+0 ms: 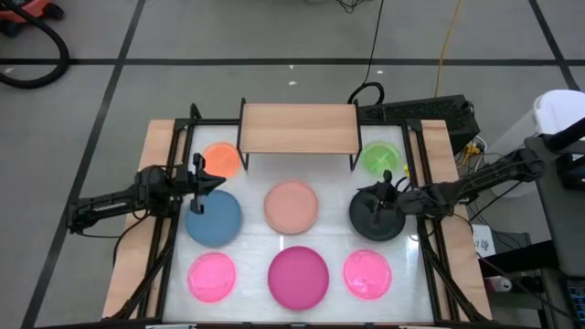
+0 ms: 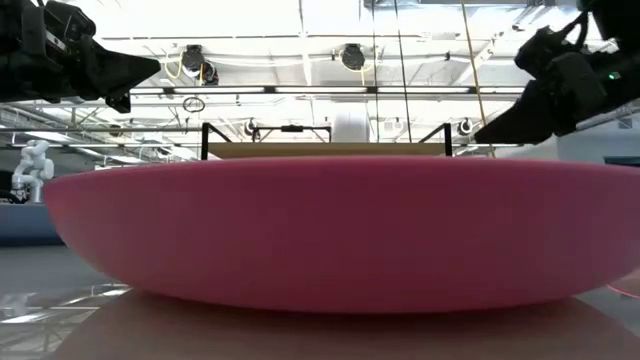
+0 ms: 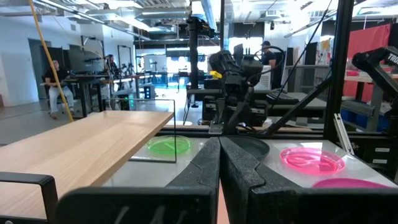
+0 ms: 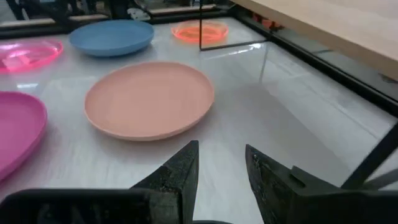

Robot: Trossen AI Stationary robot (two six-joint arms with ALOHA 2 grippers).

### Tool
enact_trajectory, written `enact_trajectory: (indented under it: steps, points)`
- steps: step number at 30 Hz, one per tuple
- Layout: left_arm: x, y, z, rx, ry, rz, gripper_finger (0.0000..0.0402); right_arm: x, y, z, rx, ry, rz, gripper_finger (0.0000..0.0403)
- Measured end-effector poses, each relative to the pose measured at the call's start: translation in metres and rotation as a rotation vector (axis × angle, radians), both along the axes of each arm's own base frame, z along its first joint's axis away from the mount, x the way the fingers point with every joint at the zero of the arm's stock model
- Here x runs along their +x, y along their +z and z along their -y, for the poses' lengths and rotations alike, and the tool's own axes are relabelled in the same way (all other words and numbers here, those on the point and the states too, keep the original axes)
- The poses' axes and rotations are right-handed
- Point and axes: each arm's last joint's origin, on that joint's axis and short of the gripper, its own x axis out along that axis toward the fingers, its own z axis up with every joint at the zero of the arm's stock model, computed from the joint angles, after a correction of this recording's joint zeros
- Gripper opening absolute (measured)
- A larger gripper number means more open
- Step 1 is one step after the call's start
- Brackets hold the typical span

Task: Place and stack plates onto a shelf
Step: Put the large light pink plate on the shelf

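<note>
In the high view the light-wood shelf (image 1: 297, 128) stands at the table's far middle on black legs, with nothing on its board. Eight plates lie flat on the white tabletop: orange (image 1: 221, 157), green (image 1: 379, 157), blue (image 1: 214, 217), salmon (image 1: 292, 206), black (image 1: 377, 217), two hot-pink (image 1: 212, 276) (image 1: 367, 272), and magenta (image 1: 298, 276). My left gripper (image 1: 203, 178) hovers over the blue plate's far edge, shut (image 3: 219, 155). My right gripper (image 1: 384, 187) hovers over the black plate's far edge, open (image 4: 221, 165), pointing toward the salmon plate (image 4: 149, 99). Both hang clear above the table in the low view.
Black frame rails (image 1: 174, 183) run along the table's left and right sides, and the shelf's thin legs (image 4: 200, 25) stand beside the orange and green plates. The magenta plate (image 2: 330, 230) fills the low view. People sit at desks (image 3: 56, 81) in the room beyond.
</note>
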Motion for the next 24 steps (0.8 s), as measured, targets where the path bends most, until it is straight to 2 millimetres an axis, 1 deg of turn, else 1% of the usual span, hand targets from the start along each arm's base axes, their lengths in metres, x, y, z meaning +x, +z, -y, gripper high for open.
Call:
enact_trajectory:
  steps: [6,9,12,13,17,21,24]
  points:
    - [0.000,0.000,0.000,0.000,0.000,0.000,0.0010,0.015,0.011,0.007,0.007,0.011,-0.107,0.0114]
    - [0.000,0.000,0.000,0.000,0.000,0.000,0.0010,0.024,0.013,0.006,-0.050,0.086,-0.144,0.0114]
    - [0.000,0.000,0.000,0.000,0.000,0.000,0.0010,0.030,0.011,0.004,-0.131,0.181,-0.177,0.0114]
    - [0.000,0.000,0.000,0.000,0.000,0.000,0.0010,0.032,0.010,0.003,-0.131,0.192,-0.176,0.0114]
    - [0.000,0.000,0.000,0.000,0.000,0.000,0.0010,0.039,0.009,0.002,-0.036,0.155,-0.115,0.0114]
    - [0.000,0.000,0.000,0.000,0.000,0.000,0.0010,0.048,0.005,0.000,-0.080,0.183,-0.108,0.0114]
    - [0.000,0.000,0.000,0.000,0.000,0.000,0.0010,0.060,0.008,-0.003,-0.070,0.205,-0.123,0.0114]
